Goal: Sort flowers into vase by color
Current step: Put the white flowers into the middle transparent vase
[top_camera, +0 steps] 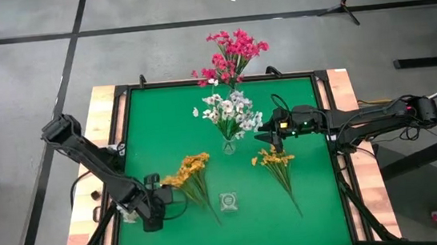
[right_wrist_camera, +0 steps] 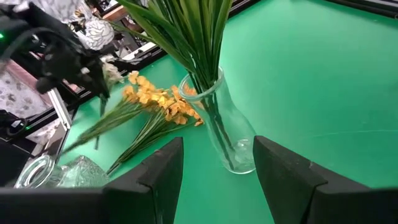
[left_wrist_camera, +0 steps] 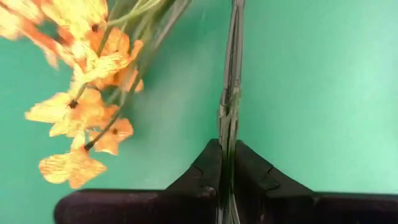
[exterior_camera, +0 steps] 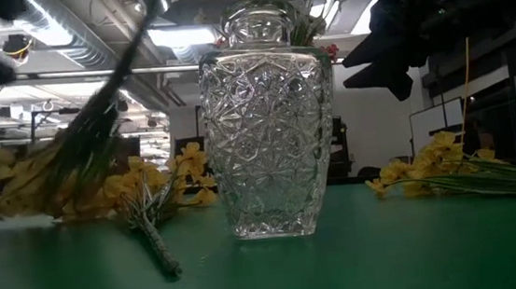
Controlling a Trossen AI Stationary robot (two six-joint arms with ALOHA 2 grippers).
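Blocking much of the low view: a cut-glass vase (exterior_camera: 268, 134) stands empty close to the lens, its own mouth clear but the white sprigs behind it cut off at the top edge.
Blurred: in the low view a yellow sprig (exterior_camera: 73, 170) on the left smears with motion; its blossoms cannot be counted.
Left gripper: the left gripper (top_camera: 155, 202) sits low at the near left of the green mat (top_camera: 315, 202), arm folded back toward the left edge, fingers clenched on a thin green stem (left_wrist_camera: 229, 93), as the left wrist view shows.
Held sprig: likely a white one, its pale blossoms beside the gripper.
Right gripper: the right gripper (top_camera: 271, 129) reaches in level from the right edge, arm stretched nearly straight, fingers (right_wrist_camera: 163, 168) spread and empty, just right of the clear vase (top_camera: 229, 144).
White flowers: the other white flowers (top_camera: 229, 112) stand in that clear vase at mid-mat; its stems and glass base show in the right wrist view.
Pink flowers: the magenta flowers (top_camera: 232, 55) stand at the far edge; their container is hidden under the blossoms.
Second yellow bunch: a second yellow bunch (top_camera: 277, 165) lies flat, right of centre, stems pointing near.
Open room: bare mat at the far left and far right corners, and along the near right; the cut-glass vase stands near the near edge between the two yellow bunches.
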